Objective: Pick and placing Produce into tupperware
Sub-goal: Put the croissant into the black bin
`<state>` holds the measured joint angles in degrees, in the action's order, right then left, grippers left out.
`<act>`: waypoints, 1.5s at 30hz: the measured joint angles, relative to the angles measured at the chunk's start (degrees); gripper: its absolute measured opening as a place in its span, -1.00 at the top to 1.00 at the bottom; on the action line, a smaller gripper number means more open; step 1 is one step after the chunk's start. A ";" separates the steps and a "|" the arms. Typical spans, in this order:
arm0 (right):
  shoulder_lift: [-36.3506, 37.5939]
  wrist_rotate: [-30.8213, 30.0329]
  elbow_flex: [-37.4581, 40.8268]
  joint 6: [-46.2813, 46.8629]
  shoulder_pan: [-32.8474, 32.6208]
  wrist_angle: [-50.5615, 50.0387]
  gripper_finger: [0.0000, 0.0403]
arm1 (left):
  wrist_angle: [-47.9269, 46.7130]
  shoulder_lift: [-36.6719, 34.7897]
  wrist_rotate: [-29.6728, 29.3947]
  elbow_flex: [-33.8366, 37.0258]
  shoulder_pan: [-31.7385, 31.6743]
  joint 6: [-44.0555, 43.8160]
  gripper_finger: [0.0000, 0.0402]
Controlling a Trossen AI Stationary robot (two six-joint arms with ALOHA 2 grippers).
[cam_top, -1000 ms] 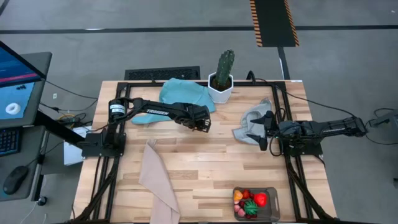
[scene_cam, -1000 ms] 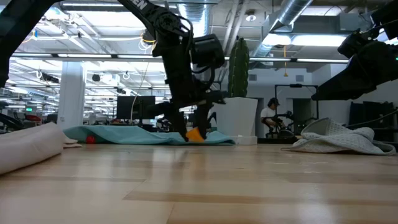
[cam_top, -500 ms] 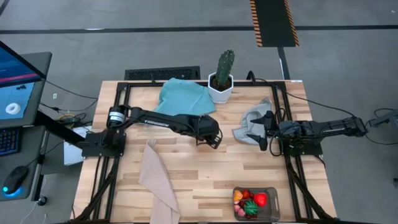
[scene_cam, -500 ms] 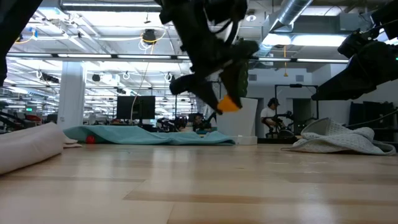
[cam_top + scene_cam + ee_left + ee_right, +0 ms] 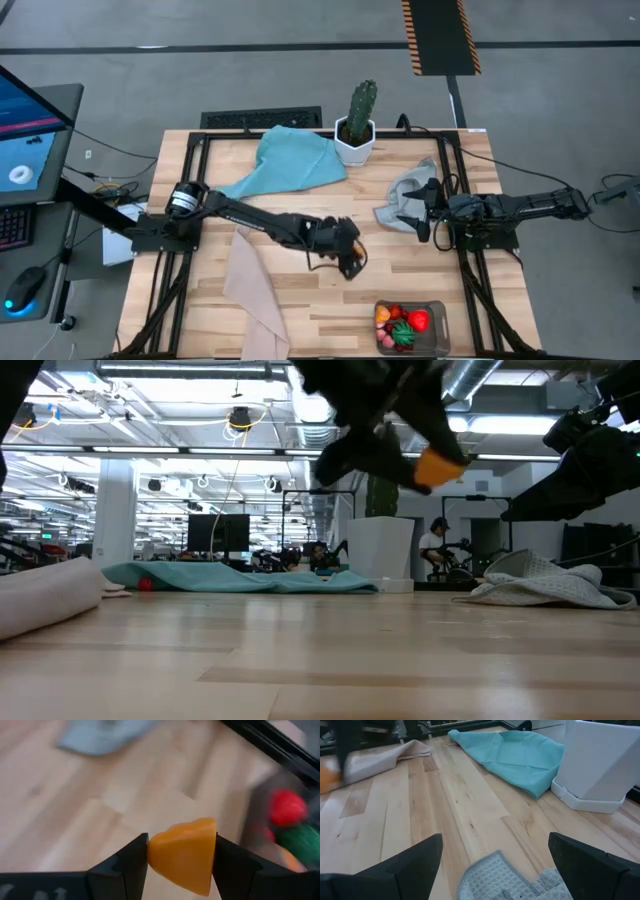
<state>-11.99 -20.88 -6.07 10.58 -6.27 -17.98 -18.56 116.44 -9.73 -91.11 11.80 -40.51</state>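
Observation:
My left gripper (image 5: 350, 262) hangs above the middle of the table, shut on an orange piece of produce (image 5: 182, 855), which also shows high up in the low view (image 5: 437, 465). The tupperware (image 5: 436, 310) stands near the table's front right corner with red, green and orange produce (image 5: 402, 325) in it, and it lies a short way ahead of the left gripper (image 5: 286, 807). My right gripper (image 5: 425, 222) waits open at the table's right side, above a grey cloth. My left gripper pinches the orange piece by its two opposite sides (image 5: 156, 855) between its two fingers (image 5: 131, 865). The fingers slant downward toward the table's near right. The piece is lifted well clear of the table top.
A cactus in a white pot (image 5: 357, 125) stands at the far edge with a teal cloth (image 5: 290, 160) beside it. A small red item (image 5: 146, 584) lies by the teal cloth. A beige cloth (image 5: 255, 290) lies near left and a grey cloth (image 5: 405, 195) at right.
My left gripper has swung from beside the teal cloth toward the table's near right, toward the tupperware. It has risen and rolled about its own axis. The orange piece has stayed between its fingers and is carried higher above the table.

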 joint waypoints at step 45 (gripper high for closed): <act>-0.02 0.00 0.02 0.01 0.00 -0.44 -0.91 | 29.69 12.18 7.53 -5.62 12.05 16.27 0.12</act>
<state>-12.01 -20.88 -6.04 10.58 -6.26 -18.41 11.14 128.62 -2.20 -96.73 23.86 -24.24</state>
